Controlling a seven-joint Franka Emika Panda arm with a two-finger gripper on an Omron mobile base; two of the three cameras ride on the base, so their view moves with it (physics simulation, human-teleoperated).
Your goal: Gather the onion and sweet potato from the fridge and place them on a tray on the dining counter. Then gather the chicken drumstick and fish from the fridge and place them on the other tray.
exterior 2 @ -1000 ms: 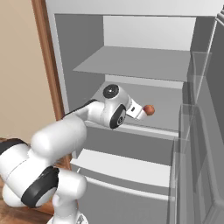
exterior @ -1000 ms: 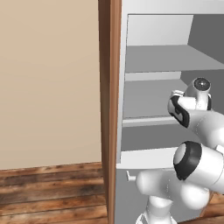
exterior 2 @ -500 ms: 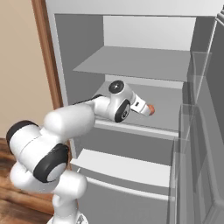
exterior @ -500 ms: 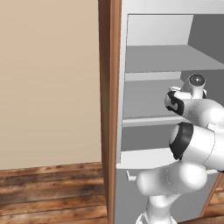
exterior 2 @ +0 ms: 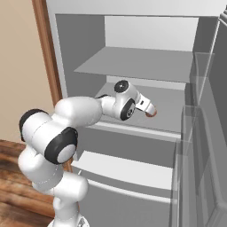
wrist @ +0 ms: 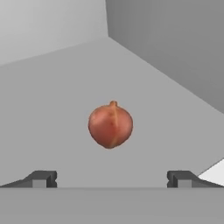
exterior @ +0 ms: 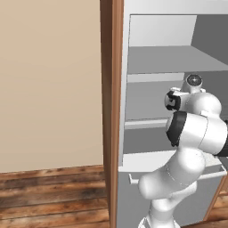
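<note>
The onion [wrist: 110, 125] sits on a grey shelf [wrist: 61, 87] inside the fridge [exterior 2: 133, 66], and in the hand view it lies just ahead of the gripper [wrist: 111, 178], centred between the two dark fingertips [wrist: 41, 178] and apart from both. It is nearly round, so it has no real long axis; its small stem nub points to 12 o'clock in that view, and a pale seam runs down its face from the nub toward 6 o'clock. The skin is orange-brown, redder at the lower edge.

The jaws stand wide apart — released, with nothing between them. The gap between them is clearly wider than the onion.

In the right base view the arm reaches into the open fridge at the middle shelf [exterior 2: 168, 115], and the onion [exterior 2: 151, 113] shows as a small reddish spot right at the tip of the hand, at about 3 o'clock from the wrist. On that shelf nothing else can be made out around the onion. The shelf above [exterior 2: 133, 62] and the white drawer front [exterior 2: 124, 170] below show bare grey and white surfaces.

In the left base view the arm rises in front of the fridge interior, beside its wood-brown frame [exterior: 111, 111] — the hand itself is hidden behind the arm's upper joints there.
</note>
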